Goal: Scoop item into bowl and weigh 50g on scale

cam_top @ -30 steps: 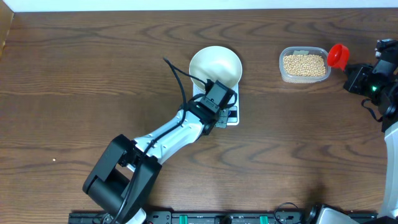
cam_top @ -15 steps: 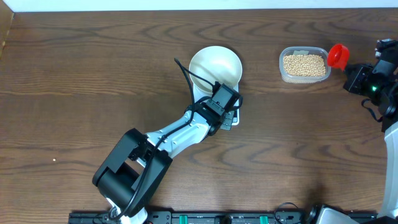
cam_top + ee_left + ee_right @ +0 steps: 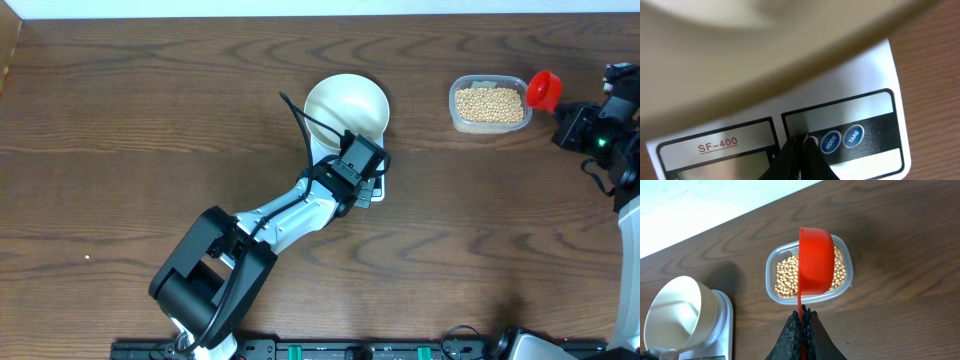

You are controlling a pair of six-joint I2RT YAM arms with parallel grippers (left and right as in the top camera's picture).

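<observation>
**Left tool (image 3: pixel 804 141) on scale (image 3: pixel 860 75), right tool (image 3: pixel 802 314) holds scoop (image 3: pixel 816 262)**

Dark wood-grain worktop (image 3: pixel 120 110), pale strip (image 3: pixel 300 7) along far edge. Left tool pressed together, tip at scale buttons. Bowl (image 3: pixel 346 103) sits on scale, centre. Right tool pinches red scoop's handle above clear tub (image 3: pixel 455 118) of beans (image 3: pixel 490 103), far right.

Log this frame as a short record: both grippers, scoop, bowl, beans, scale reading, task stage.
left gripper: shut, tips at the scale's button panel, just left of the MODE button
right gripper: shut on scoop handle
scoop: red, at the tub's right edge
bowl: on scale, empty
beans: in tub, none in bowl
scale reading: not visible
stage: no beans scooped yet
</observation>
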